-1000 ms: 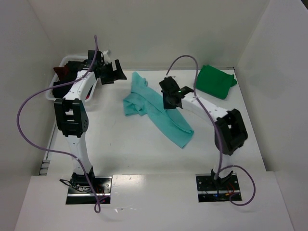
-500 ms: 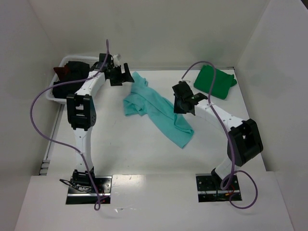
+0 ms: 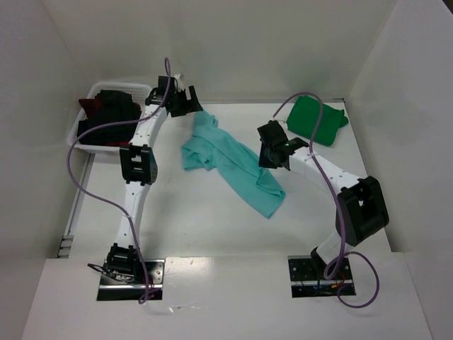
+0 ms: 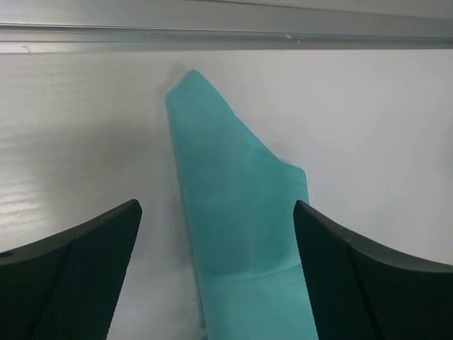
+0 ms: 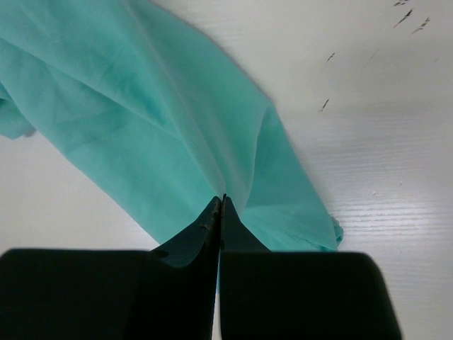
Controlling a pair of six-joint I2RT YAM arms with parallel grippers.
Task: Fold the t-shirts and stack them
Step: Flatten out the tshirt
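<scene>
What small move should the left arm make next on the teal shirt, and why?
Probably lower the left pincer and close it on the teal t-shirt at its pointed far corner. Its open jaws straddle that corner, which lies flat and ungripped on the table.

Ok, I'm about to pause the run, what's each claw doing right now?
Left claw: open, holding nothing, over a teal t-shirt corner.
Right claw: shut, tips on the same shirt; a pinch cannot be told.
</scene>
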